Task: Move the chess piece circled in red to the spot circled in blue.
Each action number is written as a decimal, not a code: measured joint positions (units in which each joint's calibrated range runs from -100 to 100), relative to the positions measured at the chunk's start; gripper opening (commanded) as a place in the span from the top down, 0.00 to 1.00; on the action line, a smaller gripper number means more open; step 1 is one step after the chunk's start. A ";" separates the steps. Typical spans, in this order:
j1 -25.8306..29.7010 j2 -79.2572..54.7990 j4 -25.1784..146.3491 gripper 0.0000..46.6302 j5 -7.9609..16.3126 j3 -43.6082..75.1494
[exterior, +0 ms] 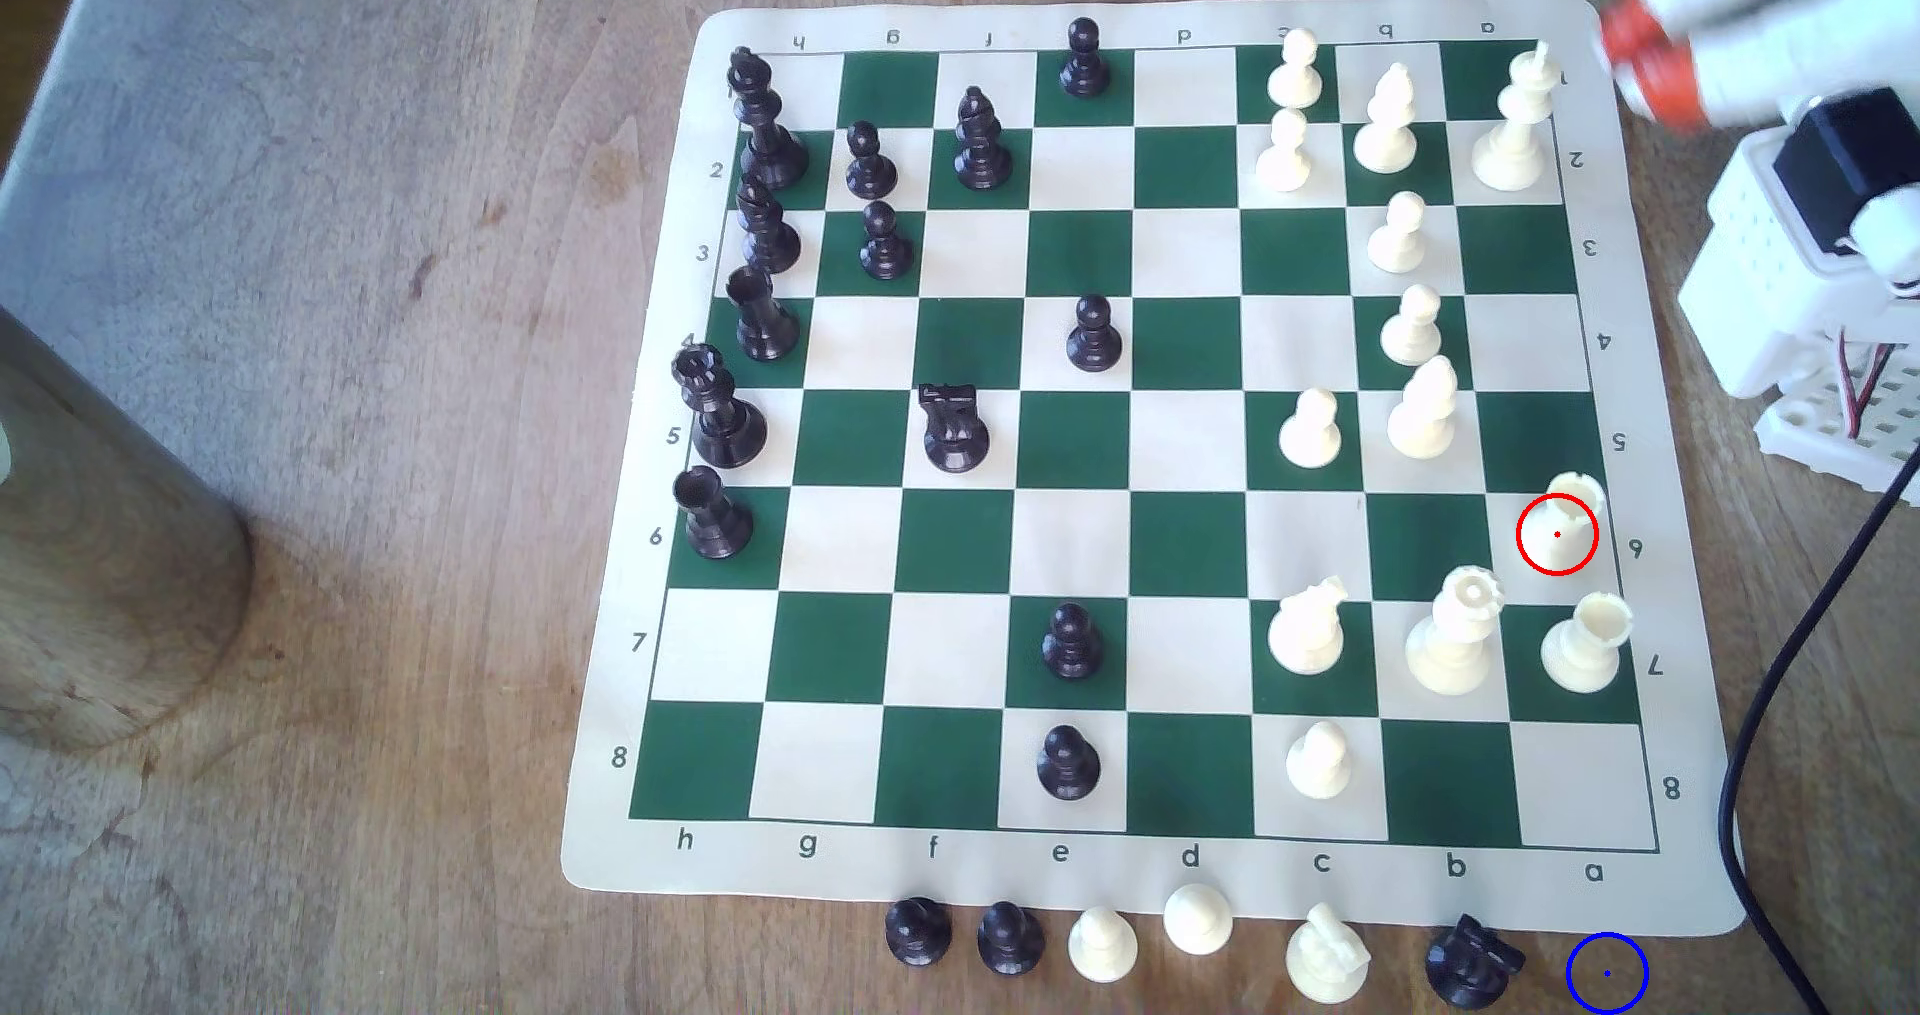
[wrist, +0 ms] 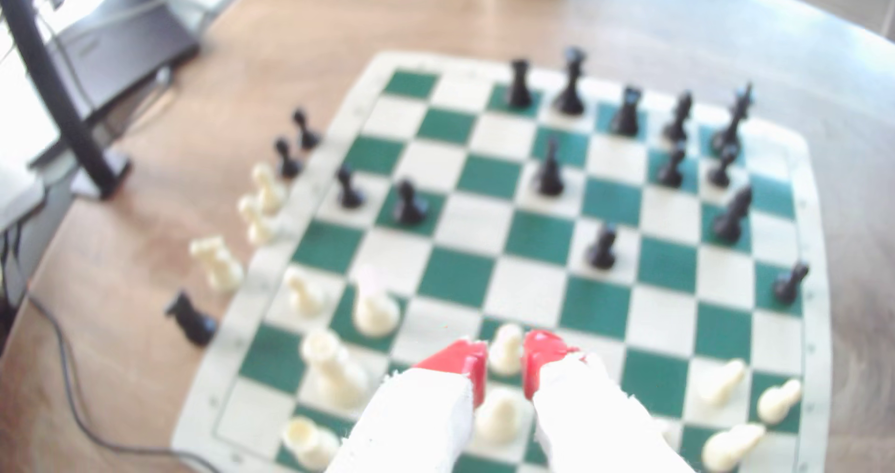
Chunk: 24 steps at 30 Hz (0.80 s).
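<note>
Roughly by size: wooden table [exterior: 312,350] carrying green-and-cream chess mat [exterior: 665,454], edge letters and numbers visible. Black pieces mostly along the exterior view's left, cream ones along its right.

White arm base [exterior: 1787,247] off the mat at the exterior view's right, black cable [exterior: 1766,662] running past it toward the near table edge. Gripper [exterior: 1652,60] blurred at the exterior view's top right corner, orange-red tips over the mat's corner margin, well apart from the circled rook. In the wrist view, gripper [wrist: 505,364] with white-wrapped fingers and red pads [wrist: 460,357], jaws parted by about a pawn's width, nothing clamped; cream pawn [wrist: 505,354] seen through the gap, down on the board.

Row of 6 captured pieces off the near mat edge in the exterior view: 2 black pawns, 2 cream pawns, cream knight [exterior: 1325,958], black knight [exterior: 1470,963].

Cream queen [exterior: 1455,626] on b7, second cream rook [exterior: 1584,646] on a7 just beside it.

Target rook [exterior: 1569,522] upright on a6, red ring over it, square next to the second rook. Wrist view too blurred to tell the 2 rooks apart.

Blue ring [exterior: 1606,972] on bare wood off the mat's near corner by the "a" label, just beside the black knight, no piece inside.
</note>
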<state>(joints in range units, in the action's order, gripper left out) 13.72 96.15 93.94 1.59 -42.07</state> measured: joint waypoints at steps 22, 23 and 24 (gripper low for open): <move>16.81 -13.74 -2.31 0.65 6.79 -15.82; 16.81 -14.91 -3.27 0.68 6.54 -16.27; 16.81 -16.34 -4.86 0.69 6.30 -17.08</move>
<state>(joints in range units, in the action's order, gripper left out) 30.53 79.81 89.08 7.89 -59.15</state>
